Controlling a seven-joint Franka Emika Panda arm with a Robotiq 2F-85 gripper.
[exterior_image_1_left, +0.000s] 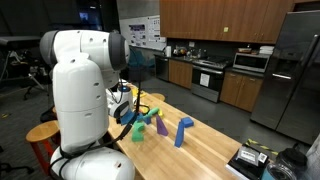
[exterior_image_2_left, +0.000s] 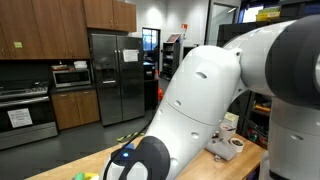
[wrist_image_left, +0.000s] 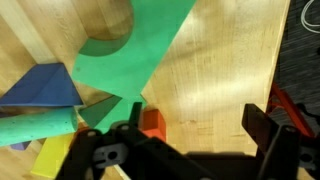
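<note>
In the wrist view my gripper (wrist_image_left: 195, 116) hangs open over bare wood, with nothing between its fingers. A small orange block (wrist_image_left: 151, 123) lies right beside one finger. Past it sit a big green arch block (wrist_image_left: 135, 50), a blue wedge (wrist_image_left: 40, 88), a teal cylinder (wrist_image_left: 35, 128) and a yellow block (wrist_image_left: 55, 155). In an exterior view the gripper (exterior_image_1_left: 124, 102) hovers low by the cluster of blocks, where a tall blue block (exterior_image_1_left: 182, 130), a purple block (exterior_image_1_left: 160, 125) and a green block (exterior_image_1_left: 137, 130) stand on the wooden table (exterior_image_1_left: 210, 150).
My white arm fills most of an exterior view (exterior_image_2_left: 230, 100). The table's edge (wrist_image_left: 288, 60) runs near the gripper, with dark floor beyond. A round stool (exterior_image_1_left: 42, 133) stands beside the robot base. Clutter (exterior_image_1_left: 255, 158) sits at the table's near end. Kitchen cabinets and a fridge (exterior_image_1_left: 295, 70) are behind.
</note>
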